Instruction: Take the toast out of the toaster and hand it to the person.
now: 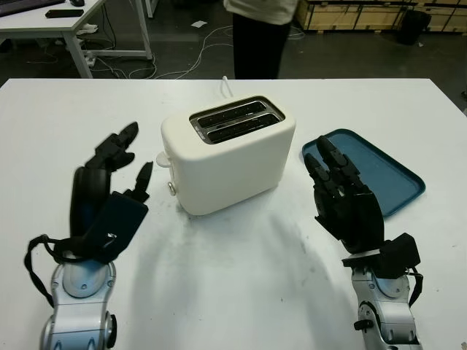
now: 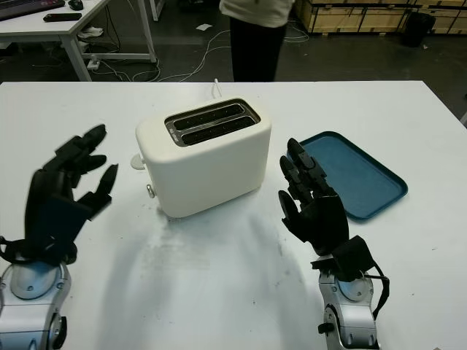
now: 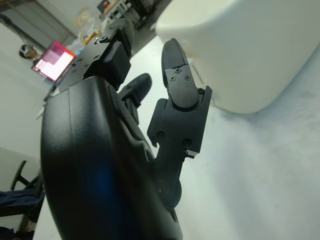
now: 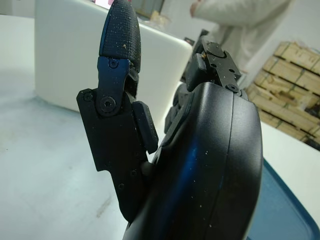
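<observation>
The cream toaster [image 1: 228,154] sits mid-worktop [image 1: 233,292], its two slots facing up; whether toast sits inside them I cannot tell. The left hand [image 1: 109,186] is raised just beside the toaster's lever side, open and holding nothing. The right hand [image 1: 346,200] stands on the other side, open too, between toaster and blue tray [image 1: 379,171]. A person [image 1: 259,36] stands beyond the far edge.

Beyond my white table [image 1: 219,292] I note a dark floor [image 1: 182,44] strewn with white cables [image 1: 208,35]. A white desk [image 1: 66,25] stands far left; wooden crates [image 1: 357,13] line the far right.
</observation>
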